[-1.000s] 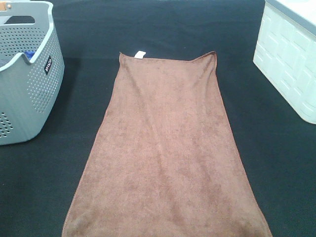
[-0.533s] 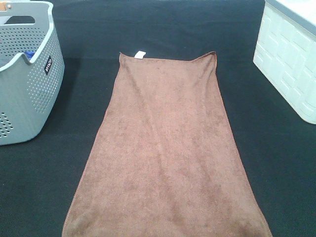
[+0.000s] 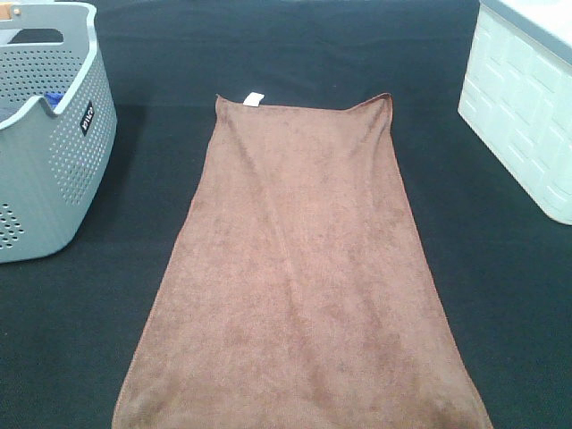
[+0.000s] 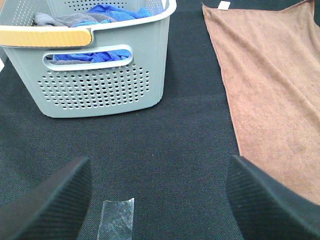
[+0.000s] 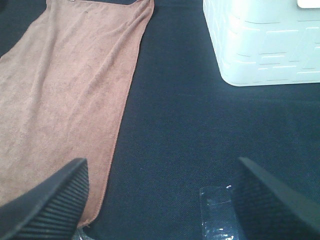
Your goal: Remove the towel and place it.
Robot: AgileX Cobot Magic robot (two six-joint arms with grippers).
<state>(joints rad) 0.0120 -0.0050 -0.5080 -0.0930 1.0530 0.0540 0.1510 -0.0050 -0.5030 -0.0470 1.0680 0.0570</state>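
**Brown cloth laid flat, both arms hanging back**

Brown microfibre is spread full length on the black mat: the towel point(image 3: 299, 277) lies smooth down the middle of the table, its white tag point(image 3: 253, 98) at a far corner, and its near end runs out of the overhead picture. To its left stands the grey basket point(image 3: 63, 170), with blue cloths point(image 4: 112, 12) inside; to its right sits the white bin point(image 3: 523, 116). The towel touches neither.

The left gripper point(image 4: 157, 200) hangs over bare mat between basket and towel, jaws apart and holding nothing. The right gripper point(image 5: 160, 200) is also spread wide and empty, over the mat just off the towel's right edge. A scrap of clear tape point(image 4: 117, 220) is stuck on the mat below the left one, and another scrap point(image 5: 217, 217) below the right.

From where I stand, the job looks nearly done, so the risk is mostly in undoing it. The right gripper sits close to the hem; if it swings inward low, a finger could catch the edge and drag a wrinkle in. If the cloth is meant to go elsewhere, a pinch at one corner only would let this long, limp sheet trail, fold on itself, or snag the basket rim.
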